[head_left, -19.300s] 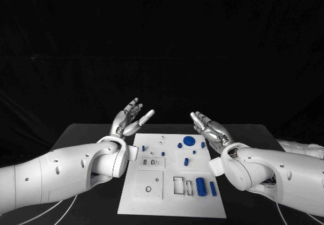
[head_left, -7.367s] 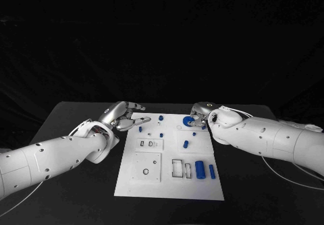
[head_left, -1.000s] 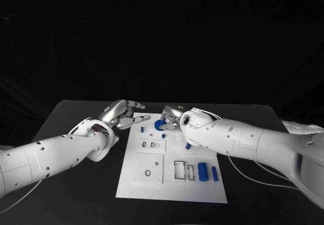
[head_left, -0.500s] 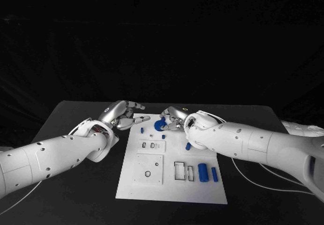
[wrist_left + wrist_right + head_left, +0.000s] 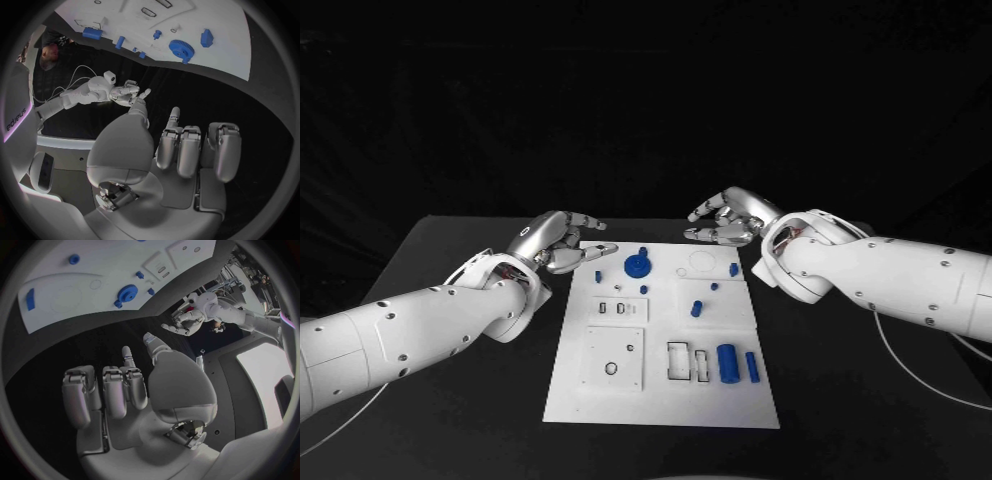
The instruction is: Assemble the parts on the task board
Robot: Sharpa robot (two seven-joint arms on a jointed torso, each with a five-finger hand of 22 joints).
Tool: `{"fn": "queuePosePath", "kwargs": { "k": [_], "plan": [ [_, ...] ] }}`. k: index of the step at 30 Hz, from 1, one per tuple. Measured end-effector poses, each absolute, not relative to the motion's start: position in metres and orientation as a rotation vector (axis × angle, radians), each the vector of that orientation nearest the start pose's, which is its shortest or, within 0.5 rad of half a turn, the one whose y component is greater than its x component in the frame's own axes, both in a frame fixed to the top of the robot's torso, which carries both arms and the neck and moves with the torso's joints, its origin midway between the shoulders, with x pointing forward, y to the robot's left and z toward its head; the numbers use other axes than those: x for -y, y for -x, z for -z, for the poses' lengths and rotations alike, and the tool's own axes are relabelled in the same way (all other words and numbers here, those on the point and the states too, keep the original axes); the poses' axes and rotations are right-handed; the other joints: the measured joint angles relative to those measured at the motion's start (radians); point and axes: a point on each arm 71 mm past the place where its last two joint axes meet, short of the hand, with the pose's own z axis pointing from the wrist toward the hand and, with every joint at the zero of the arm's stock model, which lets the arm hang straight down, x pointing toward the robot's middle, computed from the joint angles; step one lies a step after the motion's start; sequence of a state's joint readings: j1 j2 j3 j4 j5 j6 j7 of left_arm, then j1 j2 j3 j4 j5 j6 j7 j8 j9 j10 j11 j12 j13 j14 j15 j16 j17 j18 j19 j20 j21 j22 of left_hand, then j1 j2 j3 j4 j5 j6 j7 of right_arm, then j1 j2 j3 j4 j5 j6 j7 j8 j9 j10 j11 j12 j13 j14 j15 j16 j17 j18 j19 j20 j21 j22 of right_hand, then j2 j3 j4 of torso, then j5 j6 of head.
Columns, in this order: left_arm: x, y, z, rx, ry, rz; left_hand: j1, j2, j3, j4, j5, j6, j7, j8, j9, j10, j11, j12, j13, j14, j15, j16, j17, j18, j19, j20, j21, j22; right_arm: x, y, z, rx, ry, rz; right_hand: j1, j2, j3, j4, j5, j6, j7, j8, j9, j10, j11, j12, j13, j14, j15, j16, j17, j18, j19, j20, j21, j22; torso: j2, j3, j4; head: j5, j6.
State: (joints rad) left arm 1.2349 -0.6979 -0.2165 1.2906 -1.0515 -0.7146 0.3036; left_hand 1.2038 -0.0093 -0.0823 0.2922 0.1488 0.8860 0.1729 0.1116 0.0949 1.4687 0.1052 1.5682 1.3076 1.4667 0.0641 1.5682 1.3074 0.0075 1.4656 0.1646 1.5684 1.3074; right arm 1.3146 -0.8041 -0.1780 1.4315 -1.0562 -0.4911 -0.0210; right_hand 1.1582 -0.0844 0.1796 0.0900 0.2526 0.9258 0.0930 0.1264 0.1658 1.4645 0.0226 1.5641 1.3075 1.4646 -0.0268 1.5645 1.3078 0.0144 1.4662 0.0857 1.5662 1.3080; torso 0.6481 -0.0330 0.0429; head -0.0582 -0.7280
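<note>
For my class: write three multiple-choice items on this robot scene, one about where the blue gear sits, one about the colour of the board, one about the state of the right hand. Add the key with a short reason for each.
1. Where is the blue gear?
A. On the far part of the task board, between the two hands
B. In the right hand
C. On the black table beside the board

2. What colour is the task board?
A. Blue
B. White
C. Black

3. What is the state of the right hand?
A. It pinches the gear
B. It presses flat on the board
C. It holds nothing, its fingers apart

Key: 1 A, the head view shows the gear on the board's far end, clear of both hands. 2 B, the plate is white on the black table. 3 C, the right wrist view shows a bare palm with the fingers apart, and in the head view the hand is over the board's far right corner.
</note>
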Motion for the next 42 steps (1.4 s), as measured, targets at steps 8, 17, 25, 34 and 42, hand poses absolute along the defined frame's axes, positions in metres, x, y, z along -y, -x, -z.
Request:
{"fn": "queuePosePath", "kwargs": {
  "k": [8, 17, 25, 34, 42],
  "plan": [
    [-0.198, -0.508, 0.213, -1.358, 0.022, 0.874, 0.000, 0.000, 0.000, 0.000, 0.000, 0.000, 0.000, -0.004, -0.001, 0.000, 0.000, 0.000, 0.000, 0.000, 0.000, 0.000, 0.000, 0.000, 0.000, 0.000, 0.000, 0.000, 0.261, -0.488, 0.184, -1.685, -0.238, -0.710, 0.011, -0.011, -0.016, 0.004, -0.003, -0.067, -0.044, -0.058, -0.014, 0.002, -0.005, 0.000, 0.000, 0.000, 0.000, 0.000, 0.000, 0.000, 0.000, 0.000, 0.000, 0.000, -0.008, 0.0029, -0.0074, -0.029, -0.004],
    [-0.199, -0.508, 0.216, -1.361, 0.022, 0.871, 0.000, 0.000, 0.000, 0.000, 0.000, 0.000, 0.000, -0.004, -0.001, 0.000, 0.000, 0.000, 0.000, 0.000, 0.000, 0.000, 0.000, 0.000, 0.000, 0.000, 0.000, 0.000, 0.293, -0.476, 0.207, -1.756, -0.220, -0.599, 0.046, -0.013, -0.022, 0.005, -0.003, -0.067, -0.043, -0.053, -0.005, 0.002, -0.016, 0.000, 0.000, 0.000, -0.011, 0.000, 0.000, 0.000, 0.002, -0.009, 0.000, 0.000, -0.012, 0.0058, -0.0106, -0.058, -0.005],
    [-0.200, -0.508, 0.217, -1.361, 0.021, 0.870, 0.000, 0.000, 0.000, 0.000, 0.000, 0.000, 0.000, -0.004, -0.001, 0.000, 0.000, 0.000, 0.000, 0.000, 0.000, 0.000, 0.000, 0.000, 0.000, 0.000, 0.000, 0.000, 0.301, -0.478, 0.226, -1.786, -0.160, -0.498, 0.094, 0.007, -0.001, -0.016, -0.034, -0.058, -0.046, -0.049, 0.000, 0.002, -0.023, 0.000, 0.000, 0.000, -0.022, 0.000, 0.000, 0.000, 0.001, -0.017, 0.000, 0.000, -0.012, 0.0053, -0.0095, -0.066, -0.003],
    [-0.202, -0.508, 0.217, -1.361, 0.021, 0.867, 0.000, 0.000, 0.000, 0.000, 0.000, 0.000, 0.000, -0.004, -0.001, 0.000, 0.000, 0.000, 0.000, 0.000, 0.000, 0.000, 0.000, 0.000, 0.000, 0.000, 0.000, 0.000, 0.293, -0.485, 0.239, -1.796, -0.113, -0.440, 0.118, 0.022, 0.010, -0.027, -0.038, -0.058, -0.046, -0.049, -0.001, 0.002, -0.023, 0.000, 0.000, 0.002, -0.024, 0.000, 0.000, 0.000, -0.002, -0.020, 0.000, 0.000, -0.012, 0.0052, -0.0092, -0.066, -0.001],
    [-0.204, -0.508, 0.217, -1.361, 0.022, 0.866, 0.000, 0.000, 0.000, 0.000, 0.000, 0.000, 0.000, -0.004, -0.001, 0.000, 0.000, 0.000, 0.000, 0.000, 0.000, 0.000, 0.000, 0.000, 0.000, 0.000, 0.000, 0.000, 0.291, -0.492, 0.244, -1.791, -0.099, -0.400, 0.125, 0.022, 0.014, -0.031, -0.038, -0.058, -0.046, -0.049, -0.001, 0.002, -0.023, 0.000, 0.001, 0.002, -0.024, 0.000, 0.000, 0.000, -0.002, -0.020, 0.000, 0.000, -0.012, 0.0052, -0.0088, -0.066, 0.001]
  ]
}}
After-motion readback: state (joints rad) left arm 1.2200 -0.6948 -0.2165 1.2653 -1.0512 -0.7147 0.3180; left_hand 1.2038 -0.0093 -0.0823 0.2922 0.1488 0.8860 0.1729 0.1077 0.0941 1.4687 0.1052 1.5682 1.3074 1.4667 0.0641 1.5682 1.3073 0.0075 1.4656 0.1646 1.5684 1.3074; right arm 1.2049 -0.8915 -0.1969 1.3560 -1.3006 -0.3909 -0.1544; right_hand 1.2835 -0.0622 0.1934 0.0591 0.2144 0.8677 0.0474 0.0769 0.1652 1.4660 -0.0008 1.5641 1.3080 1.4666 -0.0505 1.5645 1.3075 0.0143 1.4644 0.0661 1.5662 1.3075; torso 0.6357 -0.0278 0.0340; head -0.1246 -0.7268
